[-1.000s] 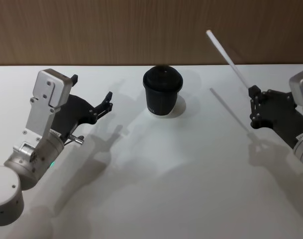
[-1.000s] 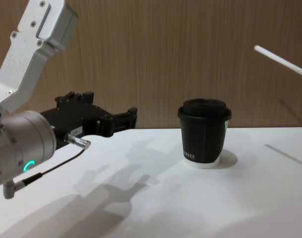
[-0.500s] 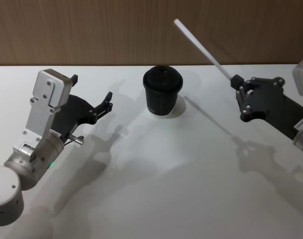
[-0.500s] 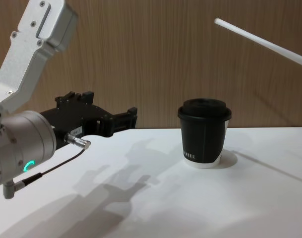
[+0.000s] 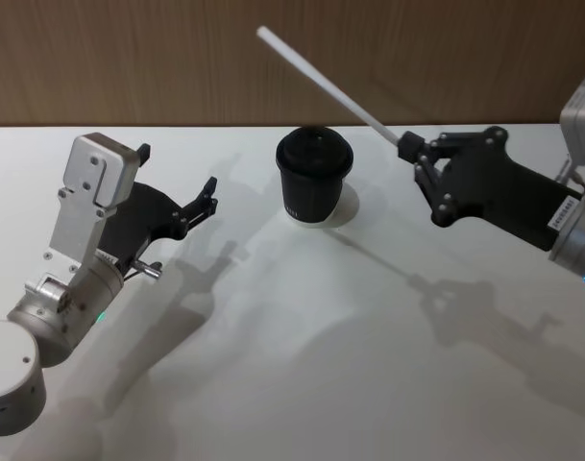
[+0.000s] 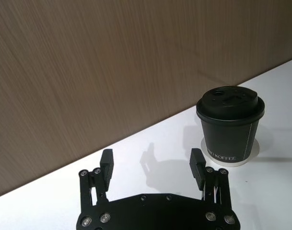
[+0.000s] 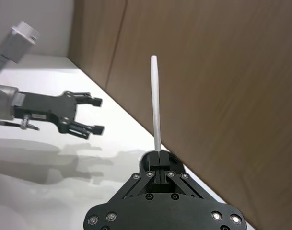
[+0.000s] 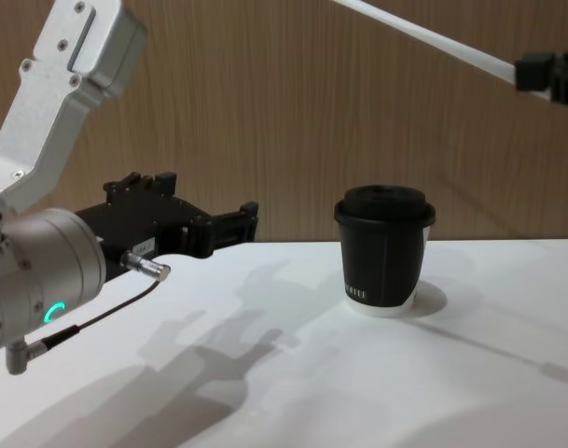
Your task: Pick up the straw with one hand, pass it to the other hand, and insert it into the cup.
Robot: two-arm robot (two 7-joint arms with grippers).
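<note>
The white straw [image 5: 330, 86] is gripped at its lower end by my right gripper [image 5: 410, 152], which is shut on it. It slants up and to the left, high above the table, and its free end passes over the black lidded cup [image 5: 314, 178]. In the chest view the straw [image 8: 433, 37] crosses above the cup [image 8: 386, 247], with the right gripper [image 8: 537, 73] at the right edge. The right wrist view shows the straw [image 7: 157, 105] standing out from the shut fingertips. My left gripper [image 5: 177, 171] hovers open and empty left of the cup [image 6: 230, 124], pointing at it.
A white table [image 5: 302, 365] carries the cup near its far edge, against a brown wooden wall [image 5: 129, 58]. A thin cable with a metal plug [image 8: 148, 269] hangs by the left wrist. Bare table lies between the two arms.
My right gripper has carried the straw leftward toward the cup, so the straw's free end now reaches past the cup's top. The left arm and cup have not moved.
</note>
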